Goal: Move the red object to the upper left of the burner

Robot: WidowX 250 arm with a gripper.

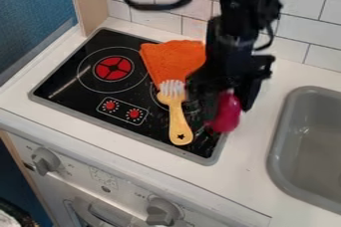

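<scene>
Looks like the gripper [230, 114] is pinching the red thing [229, 112] by the stove's [80, 102] right edge, probably keeping it snug for the burner [113, 68] trip.

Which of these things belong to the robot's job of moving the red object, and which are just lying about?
Part of the job:
red object, at the gripper
burner, probably the one with the red centre

Just lying about:
orange cloth, on the stove
yellow-handled brush, also on the stove
</scene>
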